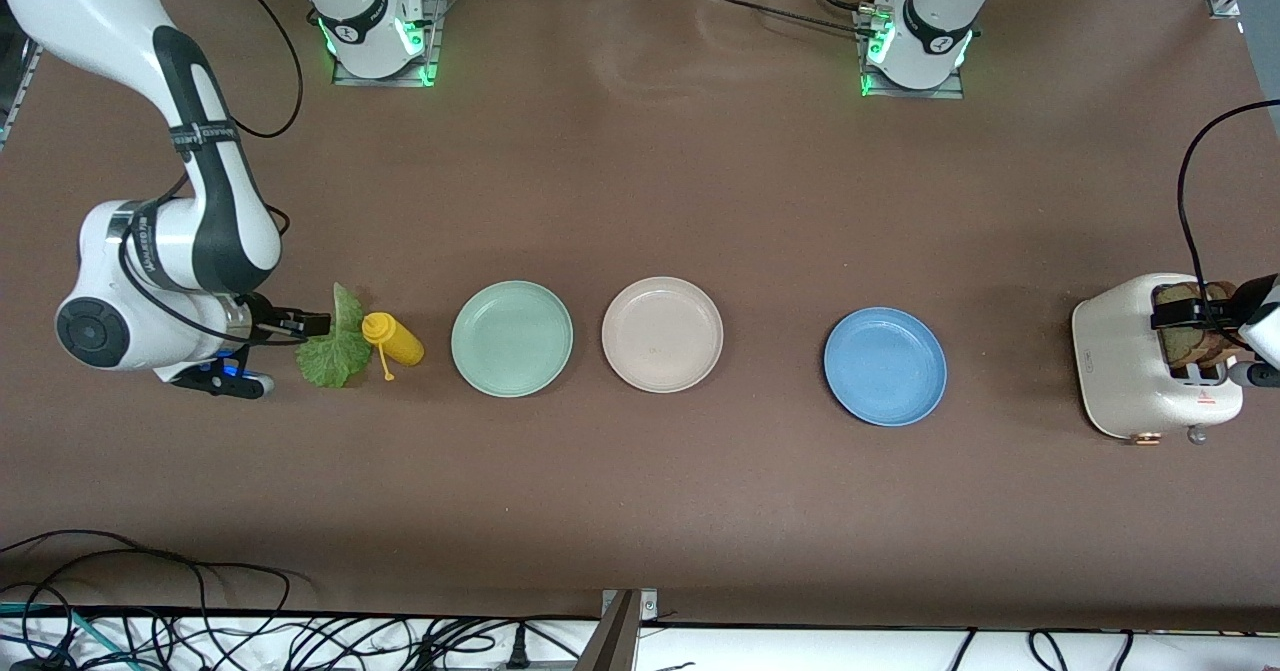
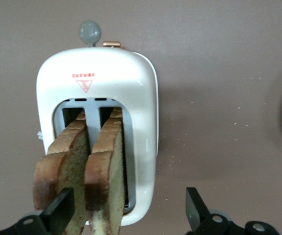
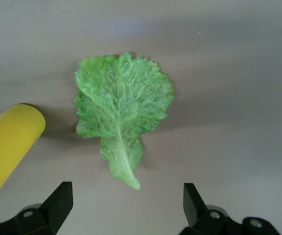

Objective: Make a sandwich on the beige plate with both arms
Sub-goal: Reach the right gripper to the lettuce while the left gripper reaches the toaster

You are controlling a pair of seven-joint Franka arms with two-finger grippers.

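Front view: pale pinkish-beige round plate (image 1: 662, 334) is seen bare, mid-worktop.
Left gripper (image 2: 126, 208): fingers spread, straddling brown bread slices (image 2: 89, 169) upright in white toaster (image 2: 141, 122).
Right gripper (image 3: 126, 205): fingers released over ruffled green lettuce leaf (image 3: 121, 110), stem toward them.

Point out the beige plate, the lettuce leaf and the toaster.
beige plate (image 1: 662, 334), front view, bare middle.
lettuce leaf (image 3: 121, 110), right wrist view, centre of the blade.
toaster (image 2: 102, 68), left wrist view, white top shell.

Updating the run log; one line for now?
left gripper: open over toaster bread | right gripper: open over lettuce | beige plate: bare
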